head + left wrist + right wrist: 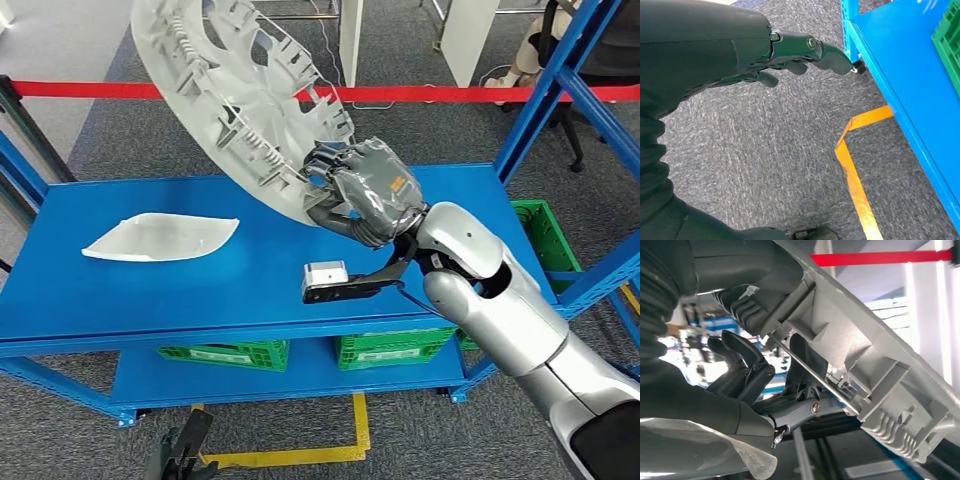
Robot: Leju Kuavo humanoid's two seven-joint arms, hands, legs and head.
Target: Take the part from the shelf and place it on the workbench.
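The right hand's (pixel 362 195) fingers (pixel 806 357) clamp the rim of the wheel cover (pixel 234 90), holding it tilted in the air above the blue shelf (pixel 264 265). The left hand (pixel 791 55) hangs near the floor beside the shelf, fingers loosely spread, holding nothing.

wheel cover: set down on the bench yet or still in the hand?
Still held. The right hand grips the wheel cover by its rim, tilted in the air above the blue shelf.

Right hand (pixel 367 192) raised, fingers (pixel 806 357) clamped; left hand (pixel 791 55) hanging, fingers loosely extended.
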